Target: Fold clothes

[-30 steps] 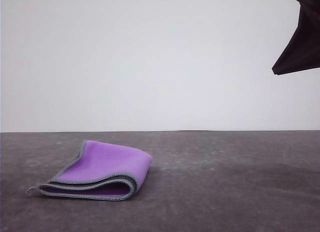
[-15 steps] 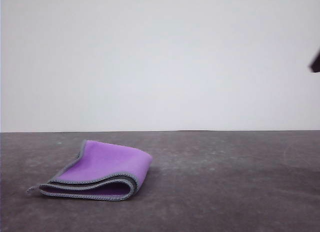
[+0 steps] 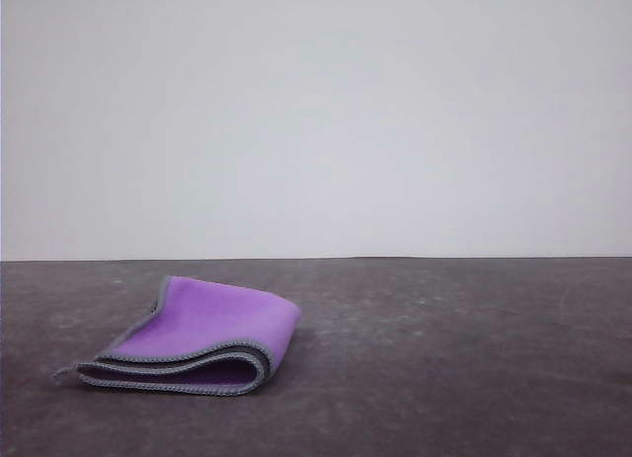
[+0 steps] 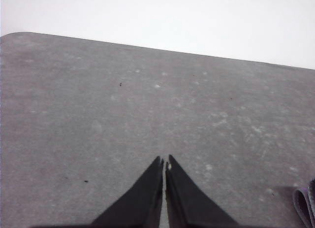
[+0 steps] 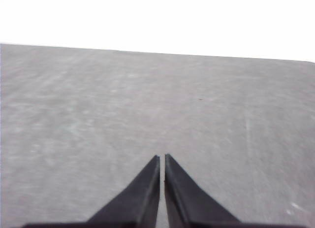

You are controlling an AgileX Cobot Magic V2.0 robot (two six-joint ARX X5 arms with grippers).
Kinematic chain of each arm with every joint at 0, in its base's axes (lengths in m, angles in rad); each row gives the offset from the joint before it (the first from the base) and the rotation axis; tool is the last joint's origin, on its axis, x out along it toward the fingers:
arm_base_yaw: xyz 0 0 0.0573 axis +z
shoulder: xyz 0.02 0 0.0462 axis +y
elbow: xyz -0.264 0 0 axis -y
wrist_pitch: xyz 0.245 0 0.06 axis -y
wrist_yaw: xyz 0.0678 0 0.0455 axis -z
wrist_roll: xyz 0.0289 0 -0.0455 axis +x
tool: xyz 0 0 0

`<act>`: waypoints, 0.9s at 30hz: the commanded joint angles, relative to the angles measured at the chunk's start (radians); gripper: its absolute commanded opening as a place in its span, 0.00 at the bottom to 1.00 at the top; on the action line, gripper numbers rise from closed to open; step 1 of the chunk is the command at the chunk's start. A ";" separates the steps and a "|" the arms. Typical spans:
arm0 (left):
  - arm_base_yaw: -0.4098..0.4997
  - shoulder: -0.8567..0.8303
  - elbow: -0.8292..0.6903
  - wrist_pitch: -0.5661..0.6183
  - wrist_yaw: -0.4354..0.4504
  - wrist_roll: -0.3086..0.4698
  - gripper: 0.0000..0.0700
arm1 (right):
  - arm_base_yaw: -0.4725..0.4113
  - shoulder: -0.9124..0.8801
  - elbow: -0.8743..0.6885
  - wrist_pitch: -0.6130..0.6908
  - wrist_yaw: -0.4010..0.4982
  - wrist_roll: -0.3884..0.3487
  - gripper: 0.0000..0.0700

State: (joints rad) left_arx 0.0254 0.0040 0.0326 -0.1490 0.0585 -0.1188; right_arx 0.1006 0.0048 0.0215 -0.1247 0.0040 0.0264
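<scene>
The clothes (image 3: 193,337) are one small cloth lying folded on the dark grey table, left of centre in the front view, purple face up with grey stitched edges stacked at its near side. In the left wrist view an edge of the clothes (image 4: 306,206) shows off to one side of my left gripper (image 4: 164,163), which is shut with nothing between its fingers and hangs above bare table. My right gripper (image 5: 162,158) is shut too, empty, over bare table away from the cloth.
The dark grey table (image 3: 444,358) stretches wide to the right of the cloth. Its far edge meets a plain white wall (image 3: 316,121). A rounded table corner (image 4: 15,37) shows in the left wrist view.
The dark arm at the upper right of the front view has moved out to the right and left the frame. The folded cloth has not moved.
</scene>
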 commanded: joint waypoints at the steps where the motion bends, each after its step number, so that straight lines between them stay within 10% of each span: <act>1: 0.000 -0.001 -0.019 0.010 0.001 0.010 0.00 | -0.015 -0.001 -0.008 0.017 0.004 -0.001 0.02; 27: 0.000 -0.001 -0.019 0.011 0.001 0.010 0.00 | -0.092 -0.001 -0.009 0.020 0.004 -0.001 0.02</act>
State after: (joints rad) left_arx 0.0254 0.0040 0.0326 -0.1486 0.0582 -0.1188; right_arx 0.0074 0.0059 0.0154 -0.1181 0.0040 0.0261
